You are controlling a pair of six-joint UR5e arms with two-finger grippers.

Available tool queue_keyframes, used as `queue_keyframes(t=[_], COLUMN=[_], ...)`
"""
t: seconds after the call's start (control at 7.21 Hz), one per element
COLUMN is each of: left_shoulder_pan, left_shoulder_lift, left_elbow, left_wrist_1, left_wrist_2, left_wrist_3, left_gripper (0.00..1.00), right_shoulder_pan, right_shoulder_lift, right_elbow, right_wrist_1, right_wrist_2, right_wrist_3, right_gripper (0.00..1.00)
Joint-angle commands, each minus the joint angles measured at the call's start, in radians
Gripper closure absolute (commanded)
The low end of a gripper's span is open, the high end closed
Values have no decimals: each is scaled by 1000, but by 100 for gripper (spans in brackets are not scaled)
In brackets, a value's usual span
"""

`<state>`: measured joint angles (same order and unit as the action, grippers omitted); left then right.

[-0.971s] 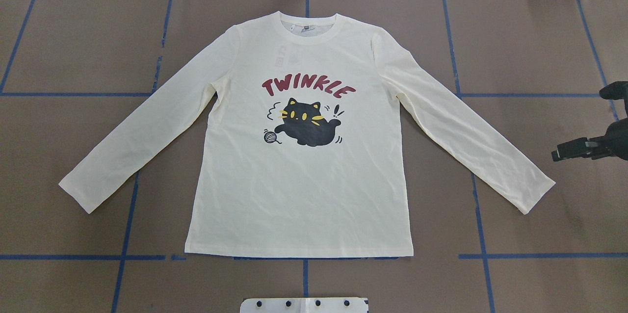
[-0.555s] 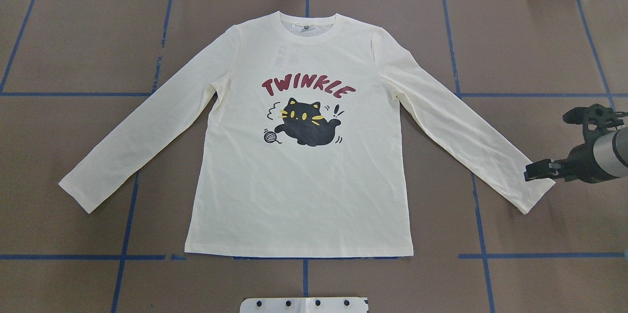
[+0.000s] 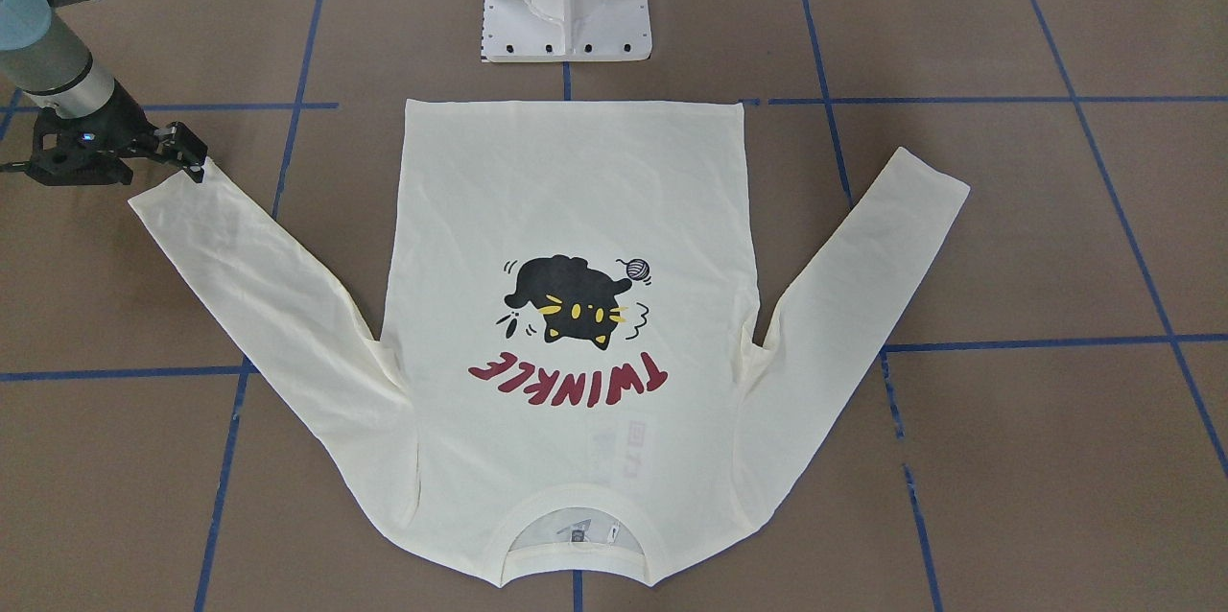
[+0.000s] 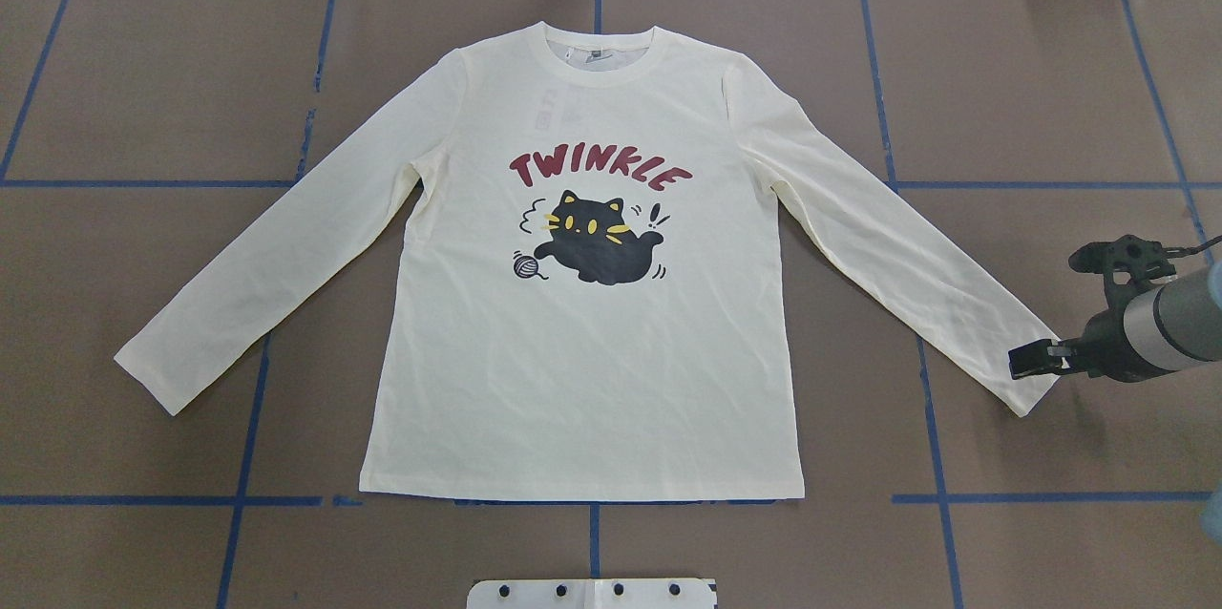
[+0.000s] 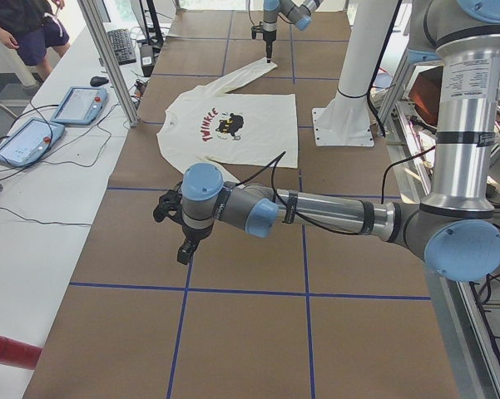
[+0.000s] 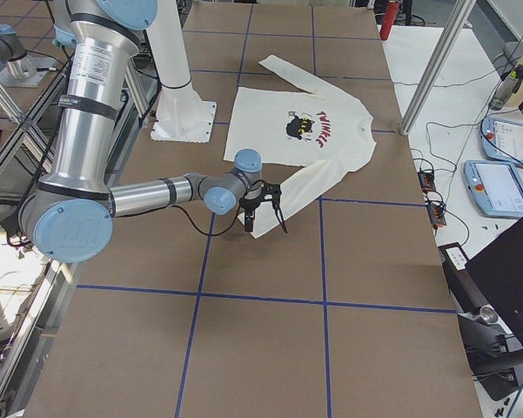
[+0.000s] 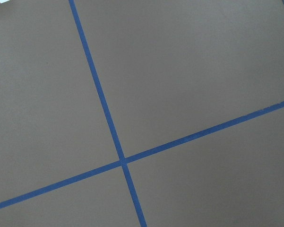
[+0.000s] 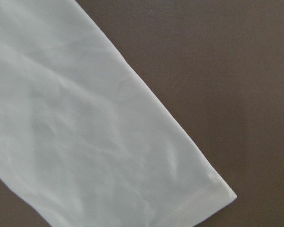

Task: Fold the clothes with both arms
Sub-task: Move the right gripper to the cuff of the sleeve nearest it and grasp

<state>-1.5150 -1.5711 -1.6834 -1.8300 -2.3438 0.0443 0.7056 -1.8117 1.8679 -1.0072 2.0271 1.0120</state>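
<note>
- We see the T-shirt (image 4: 582, 351) flat on the table (image 4: 143, 65), print up and sleeves spread, with no fold made yet.
- Our right tool (image 4: 1026, 366), jaws apart, is poised at the right sleeve's cuff (image 4: 1036, 396), which is not yet gripped.
- Our left tool (image 5: 176, 237) hangs over bare table, well apart from the shirt; we cannot tell whether its jaws are open or closed.

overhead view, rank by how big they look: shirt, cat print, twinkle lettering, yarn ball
1. T-shirt
2. cat print
3. TWINKLE lettering, wider than the cat but much thinner, so these two are close
4. yarn ball print
</note>
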Motion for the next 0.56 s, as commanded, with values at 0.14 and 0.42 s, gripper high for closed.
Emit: queue_keyframes(t=[0.14, 0.42], left_shoulder_pan=[1, -1], left_shoulder_lift=[0, 0], left_elbow=[2, 1], left_wrist_1=[-2, -2], left_wrist_2=[1, 0], left_wrist_3=[0, 0], left_gripper=[0, 0], right_shoulder_pan=[-9, -12], right_shoulder_lift=[0, 0], right_elbow=[-18, -32], right_wrist_1=[1, -1], right_wrist_2=[1, 2], right_wrist_3=[-1, -3], right_gripper=[0, 0])
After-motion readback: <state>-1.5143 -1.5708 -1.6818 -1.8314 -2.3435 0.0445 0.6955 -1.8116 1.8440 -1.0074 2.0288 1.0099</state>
